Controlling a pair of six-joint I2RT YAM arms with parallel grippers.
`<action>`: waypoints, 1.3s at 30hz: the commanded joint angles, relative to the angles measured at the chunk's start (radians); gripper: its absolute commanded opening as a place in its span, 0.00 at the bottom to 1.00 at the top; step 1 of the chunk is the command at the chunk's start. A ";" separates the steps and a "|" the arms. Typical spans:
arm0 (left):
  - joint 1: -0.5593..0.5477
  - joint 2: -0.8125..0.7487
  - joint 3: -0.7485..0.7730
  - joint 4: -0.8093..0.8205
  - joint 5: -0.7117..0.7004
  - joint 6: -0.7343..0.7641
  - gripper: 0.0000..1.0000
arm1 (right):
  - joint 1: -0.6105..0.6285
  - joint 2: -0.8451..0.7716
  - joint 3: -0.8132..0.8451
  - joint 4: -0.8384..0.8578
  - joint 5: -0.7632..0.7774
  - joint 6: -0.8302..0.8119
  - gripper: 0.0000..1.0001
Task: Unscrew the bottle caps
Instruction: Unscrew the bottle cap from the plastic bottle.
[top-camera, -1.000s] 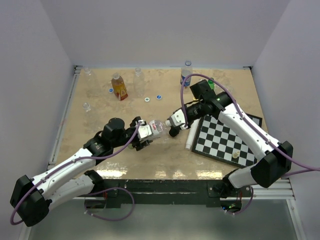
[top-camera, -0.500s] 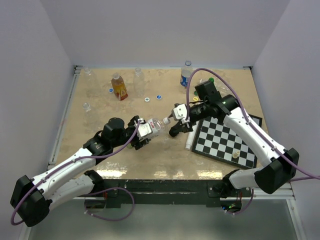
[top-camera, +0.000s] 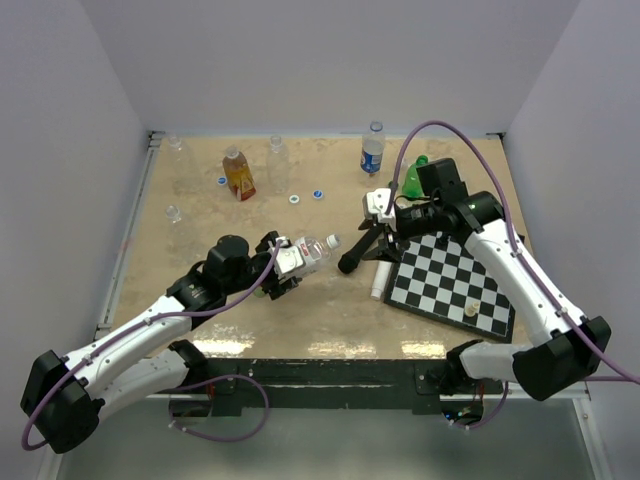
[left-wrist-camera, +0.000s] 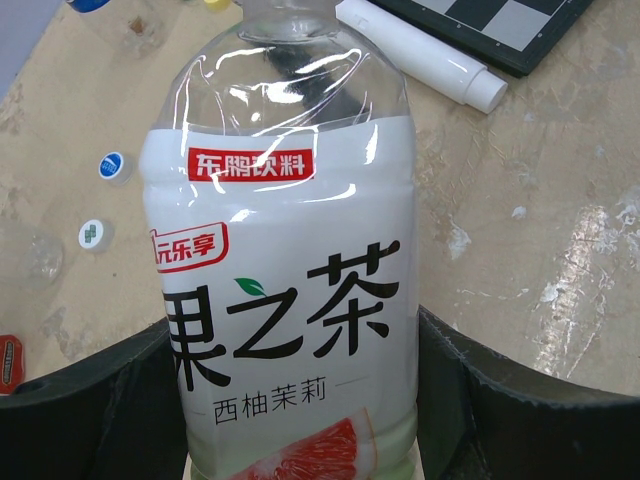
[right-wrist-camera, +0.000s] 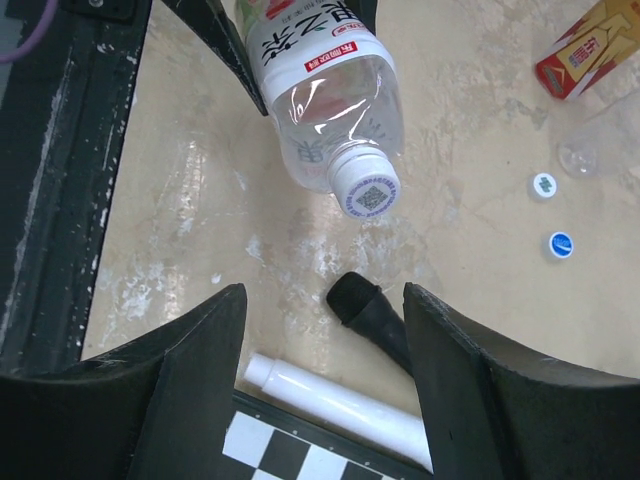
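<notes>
The left gripper (top-camera: 290, 262) pinched the clear plastic drink bottle with the white printed label (left-wrist-camera: 290, 250) around its lower body. One black finger pressed against each side, and the bottle lay tipped over so that its neck pointed toward two o'clock in the top view. It appeared to be held well above the tabletop. The small round white screw cap with a printed code on its top (right-wrist-camera: 365, 195) was still seated on the neck. At roughly two o'clock from that cap, and apart from it, the right gripper (right-wrist-camera: 320, 295) hovered with its fingers spread wide and nothing between them. It hung above the black microphone (right-wrist-camera: 375, 325) and the white plastic tube (right-wrist-camera: 340, 400) beside the black-and-white chessboard (top-camera: 455, 280). The step in hand looked to be backing away from this cap. The next move would call for the right gripper to travel toward eight o'clock, straddle the cap squarely, close on it and twist about the bottle's axis while the left grip held firm.
</notes>
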 joint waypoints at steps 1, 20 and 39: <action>0.002 -0.002 0.020 0.033 -0.004 -0.014 0.00 | -0.005 0.002 0.020 0.005 -0.059 0.132 0.67; 0.002 -0.004 0.020 0.031 -0.008 -0.017 0.00 | -0.005 -0.037 -0.038 0.498 0.033 0.913 0.75; 0.004 0.002 0.018 0.033 -0.014 -0.017 0.00 | 0.051 0.077 -0.009 0.507 0.046 0.994 0.75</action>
